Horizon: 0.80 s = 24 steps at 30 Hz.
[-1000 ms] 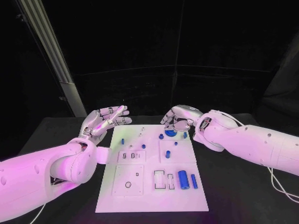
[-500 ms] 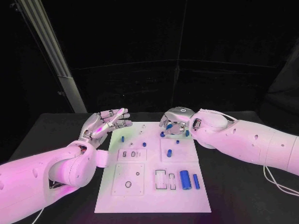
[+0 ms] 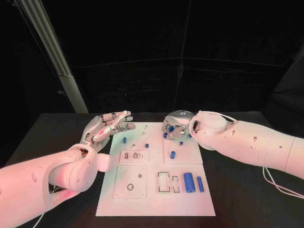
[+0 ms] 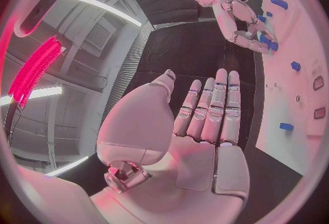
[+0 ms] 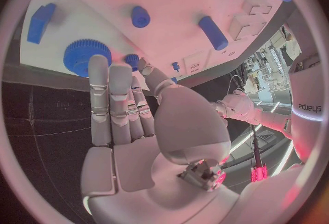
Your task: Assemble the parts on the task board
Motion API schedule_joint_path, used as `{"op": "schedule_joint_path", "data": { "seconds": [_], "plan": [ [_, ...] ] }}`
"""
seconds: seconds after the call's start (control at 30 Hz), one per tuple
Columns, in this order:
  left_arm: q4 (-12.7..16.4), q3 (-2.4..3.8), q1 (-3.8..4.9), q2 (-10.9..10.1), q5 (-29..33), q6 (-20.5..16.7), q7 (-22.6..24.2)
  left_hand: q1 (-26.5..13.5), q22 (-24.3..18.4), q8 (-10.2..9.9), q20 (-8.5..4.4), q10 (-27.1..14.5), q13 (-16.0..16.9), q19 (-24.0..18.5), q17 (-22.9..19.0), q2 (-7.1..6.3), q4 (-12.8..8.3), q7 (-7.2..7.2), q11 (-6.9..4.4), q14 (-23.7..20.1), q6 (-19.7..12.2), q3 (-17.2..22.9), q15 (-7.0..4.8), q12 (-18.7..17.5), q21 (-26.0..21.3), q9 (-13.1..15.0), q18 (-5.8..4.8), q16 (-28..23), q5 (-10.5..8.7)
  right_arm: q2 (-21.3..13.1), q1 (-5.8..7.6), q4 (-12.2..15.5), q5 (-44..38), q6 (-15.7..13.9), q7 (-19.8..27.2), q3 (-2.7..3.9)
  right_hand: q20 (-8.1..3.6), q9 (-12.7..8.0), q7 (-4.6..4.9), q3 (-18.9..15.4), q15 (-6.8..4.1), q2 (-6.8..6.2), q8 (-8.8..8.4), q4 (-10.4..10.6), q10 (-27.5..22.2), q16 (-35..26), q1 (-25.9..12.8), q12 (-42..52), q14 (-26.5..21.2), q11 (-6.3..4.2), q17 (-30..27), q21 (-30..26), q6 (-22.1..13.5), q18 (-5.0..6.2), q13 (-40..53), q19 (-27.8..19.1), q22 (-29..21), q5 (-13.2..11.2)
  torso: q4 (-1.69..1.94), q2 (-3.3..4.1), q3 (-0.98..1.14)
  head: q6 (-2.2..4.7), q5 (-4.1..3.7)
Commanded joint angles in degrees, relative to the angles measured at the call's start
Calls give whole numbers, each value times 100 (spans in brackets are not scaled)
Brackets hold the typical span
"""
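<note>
The white task board [image 3: 148, 199] lies in the middle of the black table. My right hand [image 3: 176, 125] hangs over its far end, back up and fingers pointing down. Just beyond those fingers [image 5: 109, 98] lies a blue toothed wheel [image 5: 81, 55], with nothing in the palm. My left hand [image 3: 111, 123] floats beside the board's far left corner, its fingers straight, spread and holding nothing. Small blue pegs [image 3: 125, 141] [image 3: 147, 145] [image 3: 172, 155] stand further along the board. A thick blue cylinder [image 3: 187, 182] and a thinner one [image 3: 199, 184] lie near the front right.
Rectangular recesses [image 3: 167, 182] and a round hole [image 3: 130, 187] mark the board's near half. A blue block [image 5: 41, 22] lies near the wheel. A pale slanting post [image 3: 52, 57] rises behind the table's left side. Bare black table [image 3: 248, 199] flanks the board.
My right hand has shifted a little left and down over the board's far end, covering the blue wheel from the head camera. My left hand has barely moved.
</note>
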Motion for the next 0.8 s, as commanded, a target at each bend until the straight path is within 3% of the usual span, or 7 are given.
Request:
{"op": "schedule_joint_path", "data": {
  "seconds": [0.03,0.53,0.8],
  "plan": [
    [14,4,9,-19,-9,117,-2,4,-9,-31,12,15,-10,22,-5,72,-42,271,28,-23,12,-4,12,-39,-34,-6,26,-32,-16,12,17,-17,-79,209,-61,6,11,2,-7,97,50,-13,-29,6,52,368,-52,0,93,9,376,304,43,-93,4,89,361,35,6,11,1,-18,7],
    [9,4,16,-37,-9,151,-34,15,-21,-43,16,5,-10,15,-11,87,-56,272,32,-36,8,-1,17,-52,-49,-6,24,-53,-13,55,18,-32,-82,166,-46,6,12,12,-37,463,36,91,-6,77,166,989,-77,14,68,-21,1024,828,187,-171,5,217,1002,5,12,58,4,-21,2],
    [-13,4,17,-27,-9,161,-51,21,-27,-48,18,2,-10,12,-14,97,-63,273,33,-40,7,2,19,-57,-55,-6,24,-62,-12,96,18,-68,-82,230,-25,6,8,11,-53,622,29,63,-11,129,231,1104,-127,9,35,-36,1105,936,245,-179,5,198,1097,-28,17,65,4,-53,-3]
  ]
}}
